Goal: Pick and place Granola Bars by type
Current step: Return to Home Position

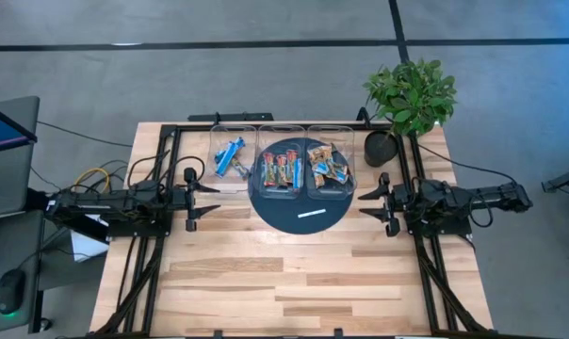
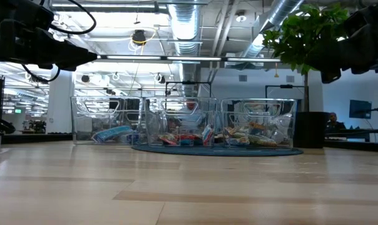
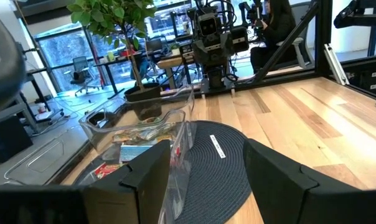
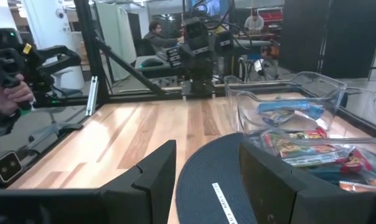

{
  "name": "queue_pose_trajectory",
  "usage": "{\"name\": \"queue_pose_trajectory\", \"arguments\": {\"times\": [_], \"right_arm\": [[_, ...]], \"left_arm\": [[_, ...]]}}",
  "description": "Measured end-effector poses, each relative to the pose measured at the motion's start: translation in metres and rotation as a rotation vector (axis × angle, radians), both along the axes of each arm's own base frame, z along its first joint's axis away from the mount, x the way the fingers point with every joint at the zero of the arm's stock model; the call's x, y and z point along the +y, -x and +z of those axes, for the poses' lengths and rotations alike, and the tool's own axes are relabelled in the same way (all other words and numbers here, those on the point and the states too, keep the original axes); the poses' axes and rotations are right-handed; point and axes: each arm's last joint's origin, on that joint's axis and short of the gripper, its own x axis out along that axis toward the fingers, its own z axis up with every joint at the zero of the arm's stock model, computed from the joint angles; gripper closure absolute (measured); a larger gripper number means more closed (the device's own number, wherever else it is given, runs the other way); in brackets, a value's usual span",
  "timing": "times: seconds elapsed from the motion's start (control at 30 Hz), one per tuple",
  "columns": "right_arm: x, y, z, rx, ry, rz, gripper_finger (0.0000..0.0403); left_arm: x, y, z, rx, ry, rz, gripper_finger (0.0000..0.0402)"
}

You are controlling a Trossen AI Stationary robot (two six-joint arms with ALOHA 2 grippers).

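Note:
The granola bars lie sorted in three clear bins at the table's far middle. Blue bars (image 1: 231, 155) fill the left bin, red-dark bars (image 1: 280, 170) the middle bin, and orange-brown bars (image 1: 327, 165) the right bin. The middle and right bins stand on a dark round mat (image 1: 299, 215). My left gripper (image 1: 209, 201) hovers open, pointing level, at the mat's left. My right gripper (image 1: 367, 202) hovers open at the mat's right, facing it. Neither has anything between its fingers.
A thin white strip (image 1: 311, 214) lies on the mat's near part. A potted plant (image 1: 409, 94) stands at the far right corner, beside the right bin. Bare wood stretches from the mat to the near edge. People (image 3: 275, 25) show in the room beyond the table.

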Motion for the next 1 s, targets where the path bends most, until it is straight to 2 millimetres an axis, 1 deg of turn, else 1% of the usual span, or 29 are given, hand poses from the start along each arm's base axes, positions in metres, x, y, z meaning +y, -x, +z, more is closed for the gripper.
{"name": "queue_pose_trajectory", "arguments": {"times": [0.27, 0.47, 0.7, 0.87, 1.0], "right_arm": [[0.0001, 0.0, -0.0001, 0.001, -0.017, 0.001, 0.0238], [0.0002, 0.0, -0.0001, 0.002, -0.016, 0.005, 0.0239], [0.0004, 0.0, -0.0001, 0.002, -0.023, 0.006, 0.0236], [0.0004, 0.0, -0.0001, 0.003, -0.03, 0.006, 0.0238], [0.0004, 0.0, -0.0001, 0.004, -0.05, 0.006, 0.0237]], "left_arm": [[-0.0001, 0.0, -0.0002, 0.004, -0.017, -0.002, 0.0203], [-0.0011, 0.0, 0.0034, -0.033, -0.039, -0.037, 0.0203], [-0.0062, 0.0002, -0.0001, 0.0, -0.071, -0.215, 0.0203], [-0.0061, 0.0002, -0.0006, 0.004, -0.072, -0.21, 0.0203], [-0.0046, 0.0, -0.0015, 0.015, -0.071, -0.158, 0.0203]]}}
